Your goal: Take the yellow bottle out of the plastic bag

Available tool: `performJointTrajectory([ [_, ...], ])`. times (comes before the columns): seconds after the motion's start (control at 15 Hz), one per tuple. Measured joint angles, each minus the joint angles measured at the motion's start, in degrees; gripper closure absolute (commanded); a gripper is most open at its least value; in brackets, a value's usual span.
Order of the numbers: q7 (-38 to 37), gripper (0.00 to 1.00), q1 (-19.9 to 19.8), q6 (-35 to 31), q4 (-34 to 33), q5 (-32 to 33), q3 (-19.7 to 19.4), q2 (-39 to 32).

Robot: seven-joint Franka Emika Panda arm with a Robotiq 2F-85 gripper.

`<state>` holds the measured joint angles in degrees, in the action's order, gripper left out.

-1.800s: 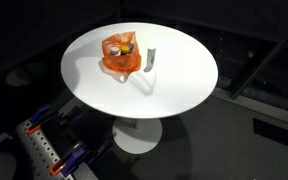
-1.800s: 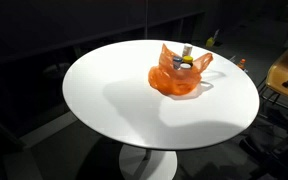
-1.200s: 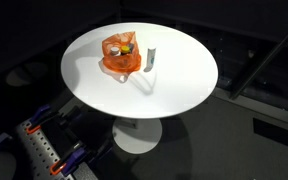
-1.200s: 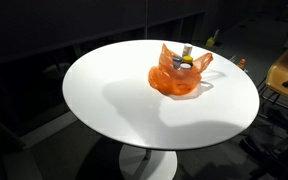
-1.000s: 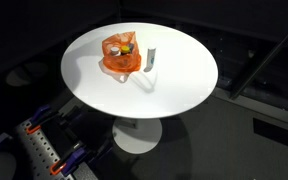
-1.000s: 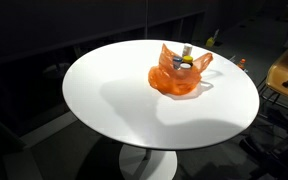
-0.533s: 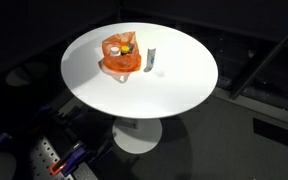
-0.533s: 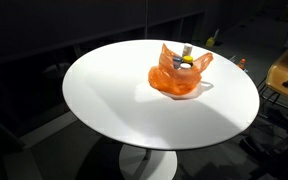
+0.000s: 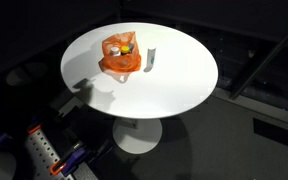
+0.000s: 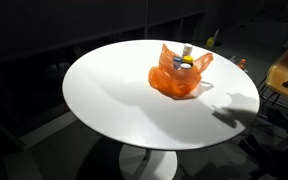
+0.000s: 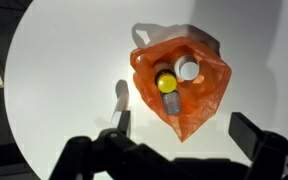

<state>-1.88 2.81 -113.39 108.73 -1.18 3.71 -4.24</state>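
Note:
An orange plastic bag (image 9: 121,60) lies on a round white table (image 9: 174,90); it shows in both exterior views (image 10: 178,78). In the wrist view the bag (image 11: 199,100) lies open below me. A yellow bottle lies inside it, next to a white-capped item (image 11: 188,69). The bottle's top shows in an exterior view (image 10: 185,63). My gripper (image 11: 184,122) is open and empty, high above the bag's pointed end. It is out of frame in both exterior views.
A small white shape (image 9: 152,57) stands on the table beside the bag. The table (image 10: 104,100) is ringed by dark floor. A chair (image 10: 286,76) stands past one edge. Robot hardware (image 9: 42,152) sits low beside the table.
The arm's shadow has slid across the table towards its edge. The bag and bottle have not moved.

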Motion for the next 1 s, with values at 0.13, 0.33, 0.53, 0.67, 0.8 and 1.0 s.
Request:
performJointTrajectory([
  [0.13,0.0,0.0,0.3,0.1,-0.7,0.4,0.0,-2.5],
  [0.33,0.0,0.0,0.9,-0.5,-0.7,3.0,0.0,-4.9],
  [0.53,0.0,0.0,1.0,-0.6,-0.7,3.3,0.0,-6.2],
  [0.67,0.0,0.0,1.0,-0.6,-0.7,3.3,0.0,-6.1],
  [0.8,0.0,0.0,1.0,-0.6,-0.7,3.3,0.0,-6.1],
  [1.0,0.3,0.0,1.0,-1.0,-0.7,2.8,0.0,-7.1],
])
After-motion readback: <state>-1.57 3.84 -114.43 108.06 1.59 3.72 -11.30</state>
